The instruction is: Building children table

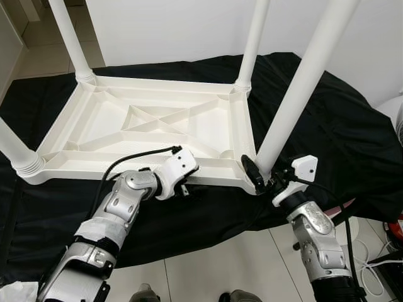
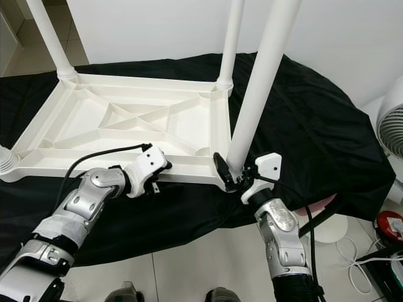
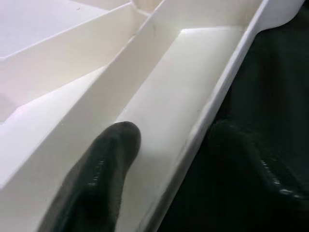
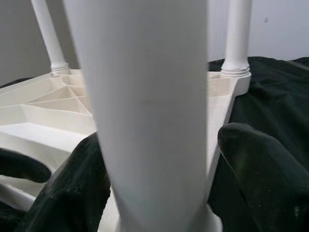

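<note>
- On a black cloth (image 1: pixel 327 126) spread over the surface lies an upside-down white plastic tabletop (image 1: pixel 151 129), its ribbed underside facing up.
- Four white legs rise from its corners: a far-left leg (image 1: pixel 70 39), a far-right leg (image 1: pixel 252 44), a near-left leg (image 1: pixel 16 151) and a near-right leg (image 1: pixel 302 82) that leans toward the camera.
- At the near-right corner, the right hand (image 1: pixel 263 178) is around the base of the near-right leg, one black finger (image 4: pixel 72 193) on each side of the post and the right one clear of it.
- Along the near edge of the tabletop, the left hand (image 3: pixel 183 159) straddles the rim: one finger (image 3: pixel 91 188) lies inside the long channel behind the edge, the other is outside over the cloth. Its fingers are well apart, with the rim between them; they do not squeeze the rim.
- Beyond the cloth, a white wall stands behind, pale floor tiles (image 1: pixel 220 264) show in front, and a white fan (image 2: pixel 390 132) stands at the right.
</note>
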### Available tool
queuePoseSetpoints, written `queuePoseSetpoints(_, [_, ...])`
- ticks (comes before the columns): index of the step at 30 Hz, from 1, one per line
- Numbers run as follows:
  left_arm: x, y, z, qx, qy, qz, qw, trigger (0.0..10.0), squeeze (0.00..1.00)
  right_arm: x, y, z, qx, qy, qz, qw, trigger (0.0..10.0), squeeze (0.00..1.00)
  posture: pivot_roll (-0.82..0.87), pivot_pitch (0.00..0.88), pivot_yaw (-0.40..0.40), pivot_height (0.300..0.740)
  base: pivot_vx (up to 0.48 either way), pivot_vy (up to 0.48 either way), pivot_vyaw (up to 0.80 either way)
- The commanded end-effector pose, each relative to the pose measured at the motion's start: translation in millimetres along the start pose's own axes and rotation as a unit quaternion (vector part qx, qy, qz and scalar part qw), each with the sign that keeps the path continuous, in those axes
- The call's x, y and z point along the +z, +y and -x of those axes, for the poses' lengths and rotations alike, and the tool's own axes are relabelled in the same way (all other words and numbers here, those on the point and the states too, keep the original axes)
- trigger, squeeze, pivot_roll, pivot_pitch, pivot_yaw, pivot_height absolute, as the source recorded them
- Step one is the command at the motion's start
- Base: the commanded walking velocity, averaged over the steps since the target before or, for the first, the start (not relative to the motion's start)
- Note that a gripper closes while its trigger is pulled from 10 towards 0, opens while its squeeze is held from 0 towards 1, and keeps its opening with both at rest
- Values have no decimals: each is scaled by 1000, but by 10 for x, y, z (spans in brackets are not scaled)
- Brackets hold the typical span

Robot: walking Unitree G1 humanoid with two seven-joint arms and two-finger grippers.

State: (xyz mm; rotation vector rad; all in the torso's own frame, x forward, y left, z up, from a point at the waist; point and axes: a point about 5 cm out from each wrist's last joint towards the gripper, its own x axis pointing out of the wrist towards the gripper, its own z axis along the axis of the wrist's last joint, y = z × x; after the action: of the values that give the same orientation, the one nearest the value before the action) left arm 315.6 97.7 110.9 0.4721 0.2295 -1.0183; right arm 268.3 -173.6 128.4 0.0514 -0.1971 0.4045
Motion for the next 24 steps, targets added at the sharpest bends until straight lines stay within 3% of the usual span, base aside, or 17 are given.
queuePoseSetpoints(1, [-41, 91, 37, 110, 8, -6, 994, 0, 0, 2, -6, 14, -2, 3, -1, 1000, 10000, 0, 4, 23, 28, 740, 0, 0, 0])
queuePoseSetpoints(14, [-104, 33, 164, 102, 16, -13, 995, 0, 0, 11, -18, -18, 1, 3, 3, 1000, 10000, 0, 24, 37, 23, 740, 0, 0, 0])
queuePoseSetpoints(24, [-92, -48, 469, 96, 9, -24, 995, 0, 0, 18, 17, -62, 13, 2, 6, 1000, 10000, 0, 30, 35, 23, 740, 0, 0, 0])
